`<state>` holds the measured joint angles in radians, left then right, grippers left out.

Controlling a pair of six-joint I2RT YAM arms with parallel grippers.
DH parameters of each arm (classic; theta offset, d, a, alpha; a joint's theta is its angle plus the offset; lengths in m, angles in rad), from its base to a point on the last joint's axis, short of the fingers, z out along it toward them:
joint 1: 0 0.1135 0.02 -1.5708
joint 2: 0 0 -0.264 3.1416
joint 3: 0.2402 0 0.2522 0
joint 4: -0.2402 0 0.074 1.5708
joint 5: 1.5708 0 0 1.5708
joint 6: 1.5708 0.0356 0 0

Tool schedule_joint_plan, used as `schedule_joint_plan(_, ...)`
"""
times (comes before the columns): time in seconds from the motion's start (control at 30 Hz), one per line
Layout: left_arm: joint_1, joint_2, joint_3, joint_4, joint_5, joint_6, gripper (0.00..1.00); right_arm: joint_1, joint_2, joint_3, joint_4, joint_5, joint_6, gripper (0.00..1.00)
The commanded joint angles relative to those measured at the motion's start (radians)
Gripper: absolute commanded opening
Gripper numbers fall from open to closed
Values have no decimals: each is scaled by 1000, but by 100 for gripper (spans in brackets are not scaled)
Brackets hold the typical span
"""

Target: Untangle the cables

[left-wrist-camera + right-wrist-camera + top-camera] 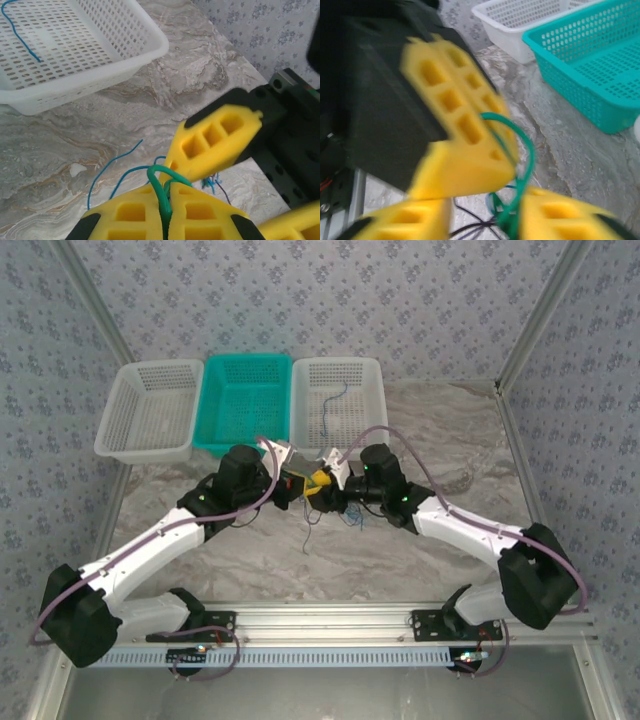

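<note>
— Three views: which one shows the grips?

— The wrist ones. From above, the fingers are too small and crowded to read, over the middle of the counter (270,570). The left wrist view settles one. The left pincer (166,200) has its yellow fingers pressed together on the green cable (160,182), which loops up out of the tips.

— And the right pincer (487,210)?

— Its own camera shows its two fingers apart. The green cable runs down through the gap, close to the finger on the right. That picture is blurred, so I cannot tell whether cable and finger touch.

— Where are the other cables?

— Thin blue cables (112,167) come out from behind the left pincer's fingers in the left wrist view. Whether they hang or lie on the counter, I cannot tell. Dark cables (470,227) show low in the right wrist view, between the fingers, cut off by the bottom edge. From above, the bunch hangs just near of both pincers, too thin to sort by colour.

— Anything in the baskets?

— One blue cable (20,32) lies in the white basket (125,65) on the right. The teal basket (580,75) stands just left of it, and a second white basket (150,410) is left again. All three sit along the far side.
</note>
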<state>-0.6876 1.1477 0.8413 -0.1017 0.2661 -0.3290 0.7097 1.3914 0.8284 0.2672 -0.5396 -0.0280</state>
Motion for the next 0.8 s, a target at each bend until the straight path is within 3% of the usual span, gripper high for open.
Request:
schedule_joint_plan(0.0, -19, -6, 45, 62, 34, 9, 0, 6, 28, 37, 89, -74, 32, 8)
schedule_joint_plan(0.03, -19, -12, 47, 62, 27, 6, 0, 4, 24, 35, 91, -80, 35, 0)
schedule_joint_plan(0.1, -18, -29, 45, 61, 14, 0, 2, 0, 9, 20, 113, -98, 44, 0)
schedule_joint_plan(0.27, 1, -121, 34, 56, -74, -77, 40, -24, -36, -16, 161, -148, 61, 0)
schedule_joint_plan(0.43, 138, -204, 37, -33, -76, -321, 49, -66, -77, -49, 205, -142, 91, 0)
schedule_joint_plan(0.6, 309, -236, -13, -76, 85, -616, 50, -100, -127, -82, 239, -110, 83, 0)
schedule_joint_plan(0.77, 323, -163, -75, 152, 326, -706, 52, -124, -160, -112, 311, -144, 100, 0)
